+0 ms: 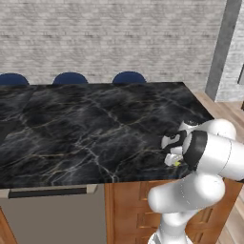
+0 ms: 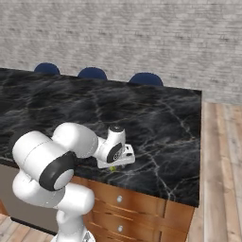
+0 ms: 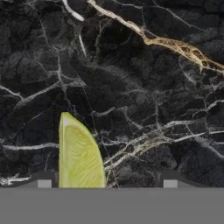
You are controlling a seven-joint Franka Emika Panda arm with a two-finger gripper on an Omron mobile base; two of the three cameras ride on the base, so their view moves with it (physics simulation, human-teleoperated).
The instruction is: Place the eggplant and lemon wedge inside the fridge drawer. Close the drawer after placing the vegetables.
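1. Black marble with white and gold veining forms the countertop (image 1: 86, 128), a flat, glossy slab. At the left of the left base view it overhangs a grey panel (image 1: 52, 219); further right it rests on brown wooden cabinetry (image 1: 128, 209). 3 blue chair backs (image 1: 70, 77) line its far edge.
2. The lemon wedge (image 3: 80, 155), pale yellow-green with a lighter rind edge and a curved back, lies on the marble left of centre in the hand view. It sits near the left finger tip (image 3: 43, 180), with the right finger tip (image 3: 169, 180) well apart. In the left base view it is a small yellow spot (image 1: 177, 163) under the hand, near the counter's front right edge.
3. The gripper (image 3: 106, 181) points down at the slab with its jaws wide, spanning the wedge without visibly touching it; this placement suits a pinch from above. The wedge is not yet held, by this reading.
4. The white arm (image 2: 71, 156), smooth and rounded, bends low over the front edge so the hand reaches the wedge.
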